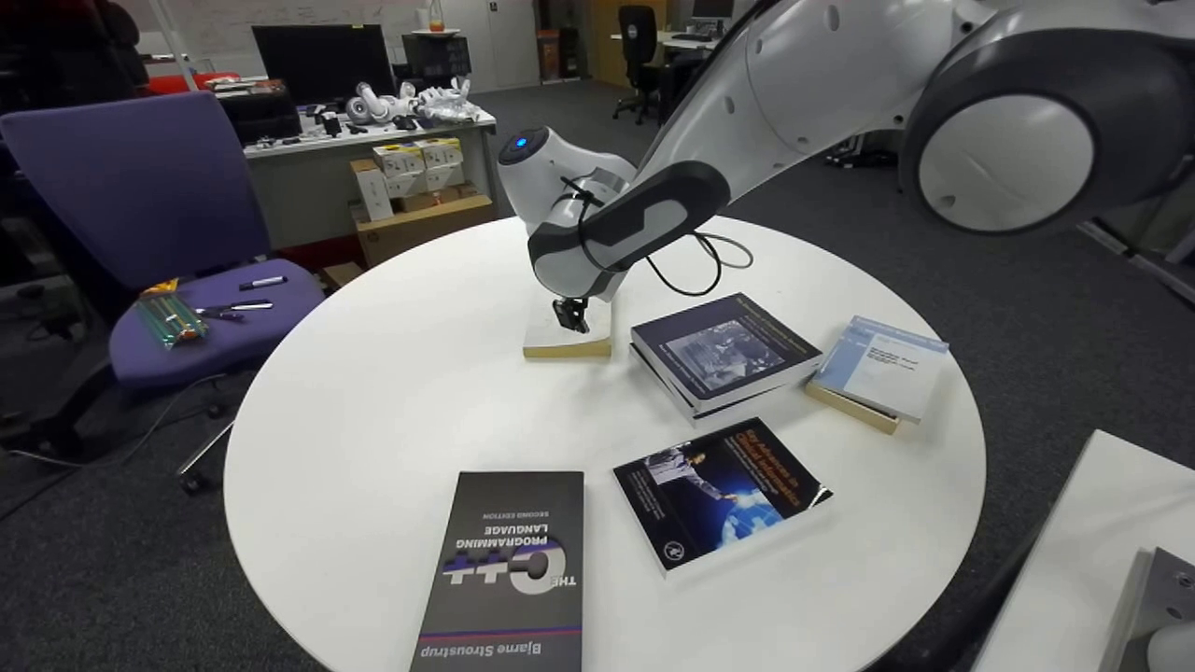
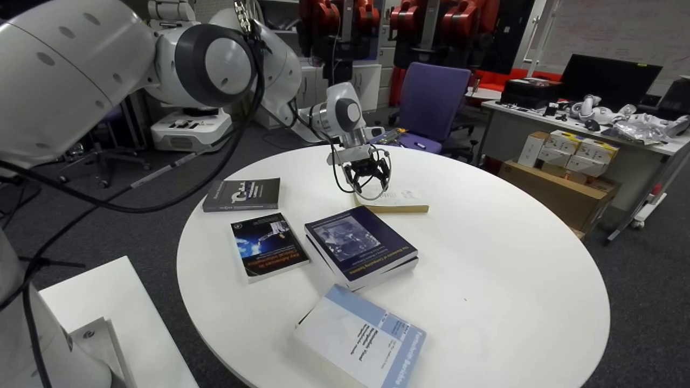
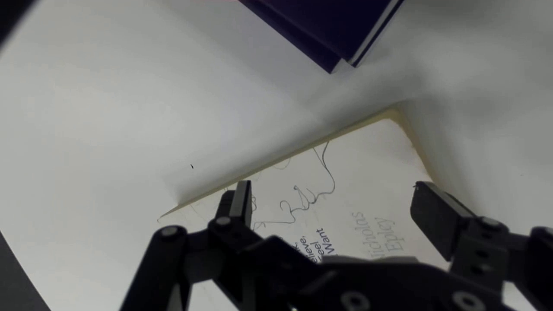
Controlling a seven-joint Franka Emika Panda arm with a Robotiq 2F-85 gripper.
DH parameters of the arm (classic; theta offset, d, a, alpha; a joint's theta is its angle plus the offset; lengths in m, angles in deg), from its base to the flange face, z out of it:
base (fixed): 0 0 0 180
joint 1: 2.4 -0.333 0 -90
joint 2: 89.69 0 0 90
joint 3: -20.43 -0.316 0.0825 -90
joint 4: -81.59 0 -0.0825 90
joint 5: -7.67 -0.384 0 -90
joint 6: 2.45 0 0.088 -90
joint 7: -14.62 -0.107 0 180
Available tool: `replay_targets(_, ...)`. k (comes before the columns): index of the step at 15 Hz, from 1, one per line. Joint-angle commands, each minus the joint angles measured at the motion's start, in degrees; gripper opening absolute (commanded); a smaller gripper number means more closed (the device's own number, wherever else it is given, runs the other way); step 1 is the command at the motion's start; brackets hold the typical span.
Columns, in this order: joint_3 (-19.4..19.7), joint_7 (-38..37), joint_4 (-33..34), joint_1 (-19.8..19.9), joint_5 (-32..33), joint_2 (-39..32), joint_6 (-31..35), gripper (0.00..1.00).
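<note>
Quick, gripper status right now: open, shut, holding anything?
Gripper: open, holding nothing, its fingers spread above the white book.

the round white table (image 1: pixel 373 439) looks smooth and softly glossy; in an exterior view, at its twelve o'clock, the white rectangular book (image 1: pixel 549 338) has matt cream paper edges; past its ten o'clock, the purple chair (image 1: pixel 140 182) is cloth-covered; the black two-fingered gripper (image 3: pixel 332 194) looks matt, its round grey screw heads (image 3: pixel 354 301) metallic

- Dark grey carpeted floor (image 1: pixel 1036 336)
- Purple fabric chair (image 1: pixel 135 187) beside round white table (image 1: pixel 364 401)
- Black rectangular monitor (image 1: pixel 327 65) on white-topped desk (image 1: pixel 341 143)
- Whiteboard (image 2: pixel 614 27) with faint red writing
</note>
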Motion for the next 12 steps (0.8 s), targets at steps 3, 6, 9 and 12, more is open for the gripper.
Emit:
replay_targets(3, -1.0, 2.3, -1.6, 0.8, 1.0, 2.1, 0.7, 1.00)
replay_targets(6, -1.9, 3.7, -1.6, 0.5, 0.9, 2.9, 0.7, 1.00)
replay_targets(9, -3.1, 5.6, -1.1, 0.1, 0.9, 2.3, 0.2, 1.00)
replay_targets(12, -3.4, 7.0, -0.6, -0.7, 1.6, 1.1, -0.3, 1.00)
